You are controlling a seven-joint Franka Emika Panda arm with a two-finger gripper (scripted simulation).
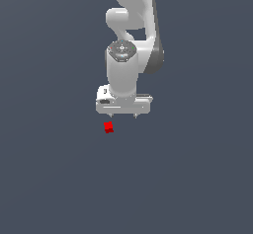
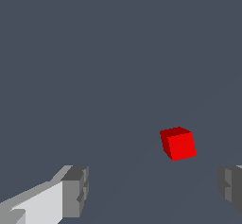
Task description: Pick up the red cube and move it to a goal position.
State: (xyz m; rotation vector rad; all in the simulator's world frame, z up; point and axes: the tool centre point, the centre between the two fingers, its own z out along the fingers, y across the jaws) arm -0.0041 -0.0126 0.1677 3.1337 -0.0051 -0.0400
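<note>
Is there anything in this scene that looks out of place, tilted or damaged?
Nothing looks damaged. The red cube lies slightly rotated relative to the gripper, and it is below the exterior view's left one of the open fingers, not midway between them.

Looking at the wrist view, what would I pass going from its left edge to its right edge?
One gray fingertip on its white finger, then the red cube, then the other gray fingertip, all over a plain dark floor.
</note>
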